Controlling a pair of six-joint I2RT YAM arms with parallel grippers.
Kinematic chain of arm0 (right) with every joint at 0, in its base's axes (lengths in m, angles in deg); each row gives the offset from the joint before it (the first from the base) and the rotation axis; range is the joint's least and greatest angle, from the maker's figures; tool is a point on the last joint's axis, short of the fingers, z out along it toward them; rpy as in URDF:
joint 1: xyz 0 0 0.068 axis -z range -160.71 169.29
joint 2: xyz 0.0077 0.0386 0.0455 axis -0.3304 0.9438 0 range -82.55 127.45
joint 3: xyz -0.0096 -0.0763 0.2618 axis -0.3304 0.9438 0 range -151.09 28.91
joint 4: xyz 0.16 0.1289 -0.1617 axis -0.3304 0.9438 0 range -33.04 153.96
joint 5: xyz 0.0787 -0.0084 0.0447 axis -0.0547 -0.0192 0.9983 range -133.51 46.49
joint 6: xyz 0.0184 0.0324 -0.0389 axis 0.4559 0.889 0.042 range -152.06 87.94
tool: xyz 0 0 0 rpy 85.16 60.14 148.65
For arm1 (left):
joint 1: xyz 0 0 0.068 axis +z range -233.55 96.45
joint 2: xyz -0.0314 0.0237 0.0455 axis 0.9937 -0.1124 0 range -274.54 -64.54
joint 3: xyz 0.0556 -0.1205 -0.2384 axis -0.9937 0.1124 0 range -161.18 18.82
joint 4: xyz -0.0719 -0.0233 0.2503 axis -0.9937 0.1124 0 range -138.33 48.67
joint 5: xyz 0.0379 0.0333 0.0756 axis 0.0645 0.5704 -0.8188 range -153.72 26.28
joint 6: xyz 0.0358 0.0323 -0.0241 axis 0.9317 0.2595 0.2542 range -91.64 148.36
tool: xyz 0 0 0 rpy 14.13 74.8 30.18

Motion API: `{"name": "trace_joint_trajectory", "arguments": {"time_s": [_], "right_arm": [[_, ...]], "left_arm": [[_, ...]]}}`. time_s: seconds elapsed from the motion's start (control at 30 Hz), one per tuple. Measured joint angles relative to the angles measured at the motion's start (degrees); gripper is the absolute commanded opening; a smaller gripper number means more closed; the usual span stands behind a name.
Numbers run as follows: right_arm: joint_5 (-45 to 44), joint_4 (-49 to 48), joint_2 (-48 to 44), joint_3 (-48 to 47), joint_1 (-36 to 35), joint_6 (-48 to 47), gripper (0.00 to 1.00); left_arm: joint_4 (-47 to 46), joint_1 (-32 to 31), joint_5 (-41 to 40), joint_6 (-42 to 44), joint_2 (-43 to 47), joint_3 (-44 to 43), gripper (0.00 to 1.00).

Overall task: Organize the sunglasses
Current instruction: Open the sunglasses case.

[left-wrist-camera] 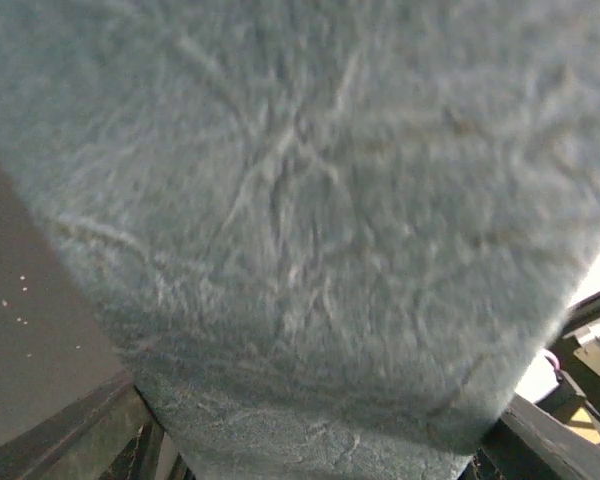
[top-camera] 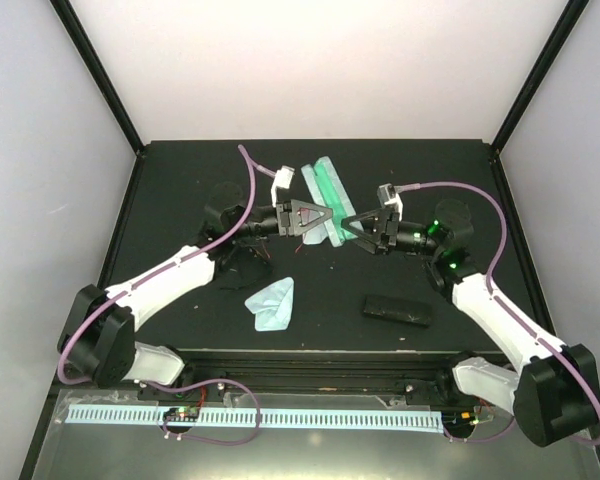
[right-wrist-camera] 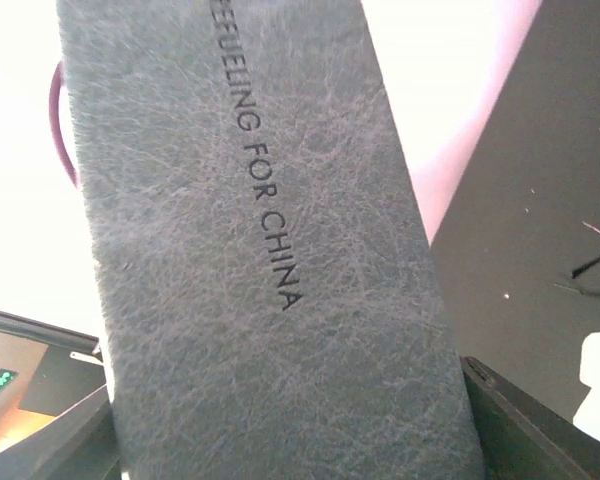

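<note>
Top view only: full layout. Pale blue case over mid-tabletop, long axis front to back, green lining showing as a strip along the top. Met from the left by the left pincer and from the right by the right pincer. Toward the near edge, well apart from both pincers: black case on the right, crumpled light blue cloth on the left. Red-framed sunglasses traceable only as a thin red line just beside the left forearm, beyond the cloth; remainder lost against the dark surface. Black sunglasses not separable from the black tabletop in any view.

Right wrist view: outer skin of the pale blue case, grey-blue and leather-grained, with embossed lettering ending "FOR CHINA". Fills the gap from one finger to the other. Right pincer pinching the pale blue case across its width.

Left wrist view: creased grey-blue outer skin close against the lens, covering nearly the whole frame and hiding the fingertips. Left pincer state: pressed onto the case.

Missing from both wrist views: black case.
</note>
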Motion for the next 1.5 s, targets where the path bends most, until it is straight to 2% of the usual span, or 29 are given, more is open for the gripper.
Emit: {"name": "trace_joint_trajectory", "arguments": {"time_s": [0.37, 0.63, 1.0, 1.1, 1.2, 1.37, 1.5], "right_arm": [[-6.6, -0.6, -6.8, 0.5, 0.9, 7.4, 0.32], [-9.2, 0.8, -8.2, 0.8, 0.8, 7.9, 0.24], [-16.2, -1.9, -11.8, 1.4, 2.4, 13.3, 0.24], [-16.9, 1.4, -11.9, 0.9, 2.4, 10.5, 0.25], [-18.1, 8.7, -11.7, -0.7, 2.4, 4.0, 0.26], [-20.5, 22.1, -7.7, -3.1, 3.1, -10.7, 0.27], [-22.2, 29.4, -1.1, -3.0, 4.9, -20.2, 0.29]], "left_arm": [[-1.2, -0.4, 2.5, 3.2, 2.5, -0.5, 0.63], [-1.7, -0.5, 2.4, 4.6, 2.6, -0.3, 0.75], [-1.9, 1.4, -4.9, 3.3, 3.9, 1.1, 0.87], [-0.2, 1.4, -7.0, 4.3, 4.7, 1.1, 0.91], [5.6, 1.5, -10.9, 7.3, 6.9, 1.1, 0.99], [16.9, 1.5, -20.2, 14.1, 10.8, 1.9, 0.99], [23.6, 1.5, -24.4, 17.9, 11.0, 3.3, 0.99]]}}
